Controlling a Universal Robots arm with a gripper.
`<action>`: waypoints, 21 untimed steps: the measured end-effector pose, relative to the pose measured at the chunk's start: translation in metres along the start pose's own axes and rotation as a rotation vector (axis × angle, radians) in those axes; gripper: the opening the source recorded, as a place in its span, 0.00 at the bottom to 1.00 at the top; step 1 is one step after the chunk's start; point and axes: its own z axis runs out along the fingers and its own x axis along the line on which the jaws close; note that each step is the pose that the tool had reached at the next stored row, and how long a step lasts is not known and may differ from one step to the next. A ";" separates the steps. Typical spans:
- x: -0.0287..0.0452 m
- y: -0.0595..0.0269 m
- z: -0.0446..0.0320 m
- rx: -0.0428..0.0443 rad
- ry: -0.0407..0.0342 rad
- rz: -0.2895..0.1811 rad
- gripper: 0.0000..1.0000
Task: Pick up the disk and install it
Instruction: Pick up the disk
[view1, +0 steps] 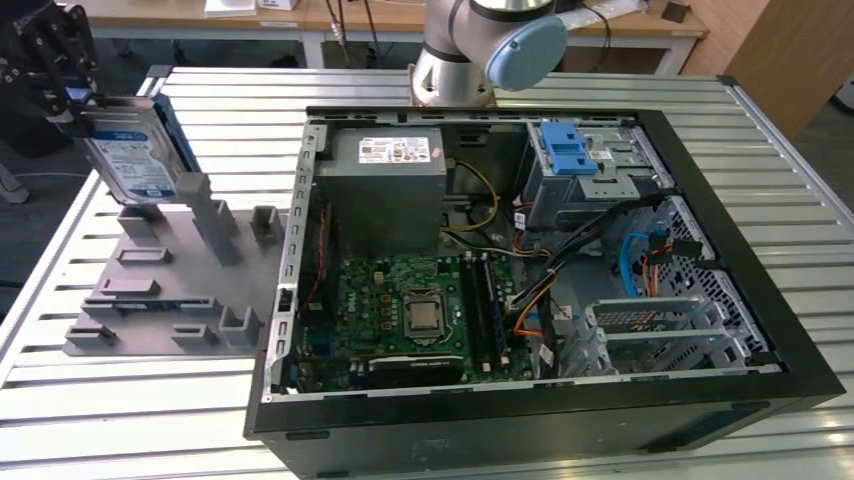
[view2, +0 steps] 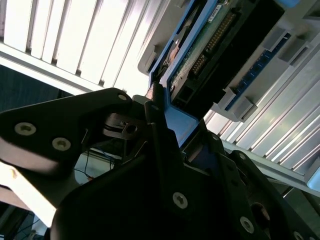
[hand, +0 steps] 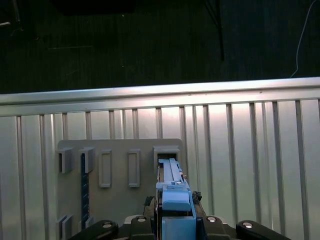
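Gripper (view1: 70, 100) fingers are seen pressed together on the top end of the disk (view1: 134, 158), at the far corner of the exterior view's left. The disk is held upright, its labelled face turned toward the exterior camera, and it is carried over the far end of a grey slotted holder (view1: 147, 290). Whether its lower edge touches the holder cannot be told. In the first wrist view the disk (hand: 171, 172) is seen edge-on, its blue frame gripped at the near end and lined up with one slot of the holder (hand: 117, 200). In the second wrist view the green circuit board on the underside of the disk (view2: 210, 42) is shown. Holder and case are set side by side on a slatted metal table (view1: 134, 425).
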 end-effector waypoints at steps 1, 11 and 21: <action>0.0000 0.0000 -0.0008 0.0001 0.0000 0.000 0.36; -0.0001 0.0001 -0.0123 0.0002 0.0000 0.000 0.36; -0.0002 0.0003 -0.0273 0.0004 -0.0001 0.000 0.36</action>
